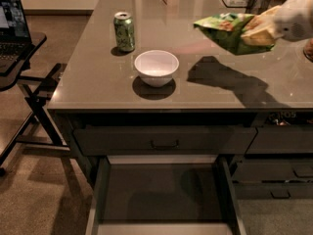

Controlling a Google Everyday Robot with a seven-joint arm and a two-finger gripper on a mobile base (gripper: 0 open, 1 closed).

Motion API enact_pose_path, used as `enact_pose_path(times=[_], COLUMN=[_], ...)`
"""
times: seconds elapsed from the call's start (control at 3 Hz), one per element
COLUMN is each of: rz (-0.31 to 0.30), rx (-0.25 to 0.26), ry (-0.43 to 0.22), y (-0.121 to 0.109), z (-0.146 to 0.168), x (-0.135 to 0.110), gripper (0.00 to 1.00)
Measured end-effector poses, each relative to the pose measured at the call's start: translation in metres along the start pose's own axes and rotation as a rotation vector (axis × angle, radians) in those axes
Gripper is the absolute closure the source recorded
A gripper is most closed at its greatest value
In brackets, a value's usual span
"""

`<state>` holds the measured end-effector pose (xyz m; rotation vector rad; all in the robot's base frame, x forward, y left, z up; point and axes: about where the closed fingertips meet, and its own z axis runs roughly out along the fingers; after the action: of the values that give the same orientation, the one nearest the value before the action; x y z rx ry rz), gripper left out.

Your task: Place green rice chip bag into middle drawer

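The green rice chip bag [229, 31] hangs in the air above the right part of the counter, held at its right end. My gripper [259, 29] is shut on the bag and reaches in from the right edge of the view on the white arm [296, 16]. The bag casts a shadow on the countertop below it. The middle drawer [164, 192] is pulled open below the counter front, at the bottom centre, and its flat grey interior holds nothing.
A white bowl [156, 67] stands on the counter's middle front. A green soda can [124, 31] stands behind it on the left. A shut top drawer with a dark handle [164, 144] is above the open one. A laptop stand [19, 48] is at the left.
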<state>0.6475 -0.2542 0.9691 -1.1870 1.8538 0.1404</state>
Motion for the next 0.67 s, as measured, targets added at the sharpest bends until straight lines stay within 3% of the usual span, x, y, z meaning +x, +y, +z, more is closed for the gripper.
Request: enact_pose_path(times=[0.33, 0.67], rz=[-0.007, -0.028], rx=[0.003, -0.043], ry=[-0.013, 0.020], y=[0.020, 0.053], z=[-0.028, -0.042], x=[0.012, 0.034], gripper=[1.00, 1.00])
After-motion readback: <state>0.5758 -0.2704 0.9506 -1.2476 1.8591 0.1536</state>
